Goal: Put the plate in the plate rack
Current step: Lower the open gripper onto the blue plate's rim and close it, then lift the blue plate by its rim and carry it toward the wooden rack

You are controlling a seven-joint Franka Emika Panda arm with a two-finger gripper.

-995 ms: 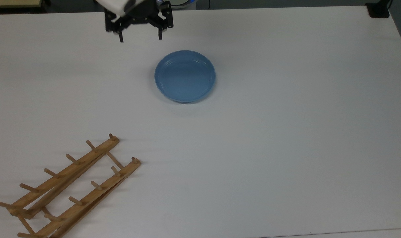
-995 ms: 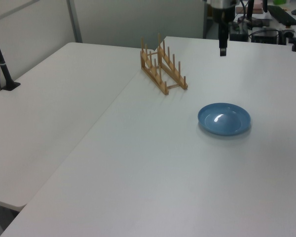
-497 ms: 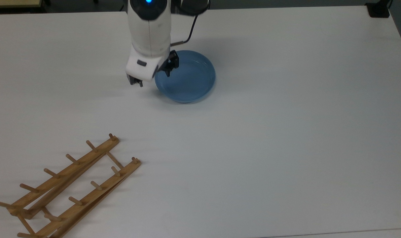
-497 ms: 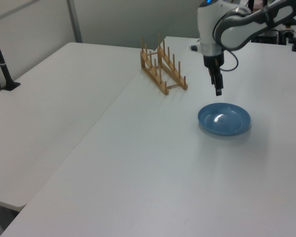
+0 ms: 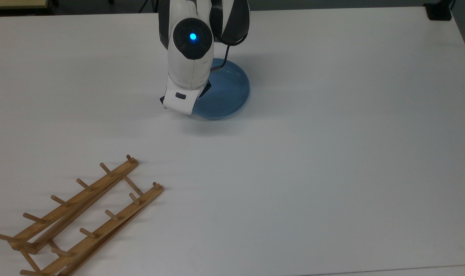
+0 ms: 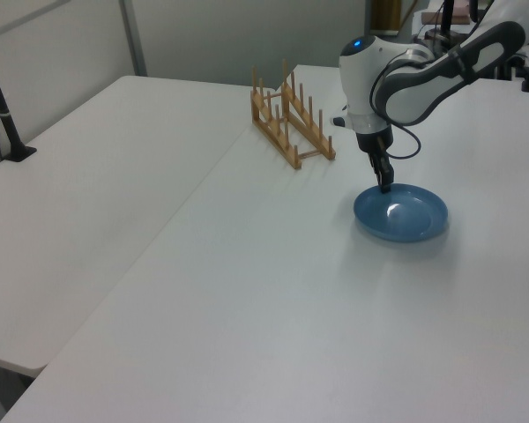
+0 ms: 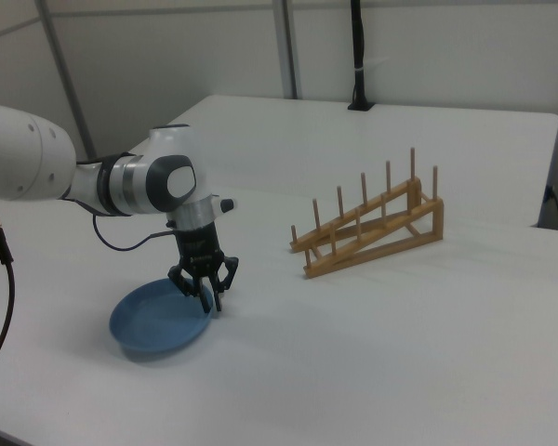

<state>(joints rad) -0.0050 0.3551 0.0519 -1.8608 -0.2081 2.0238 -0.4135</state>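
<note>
Top view: the round, shallow, glossy light-blue plate is lying flat on the white counter, with the white arm's wrist covering its edge on the top view's left. The long light-brown wooden plate rack with upright pegs is sitting well apart, in the top view's lower left corner.

Left view: the black claw is pointing straight down at the plate's far rim, on the side facing the rack. The fingertips are reaching rim level; whether they are touching it I cannot tell.

Right view: the claw is showing here from the front, its fingers spread narrowly and standing on either side of the plate's rim nearest the rack. Whether they are already pinching the rim I cannot tell. The plate is resting flat on the counter.
</note>
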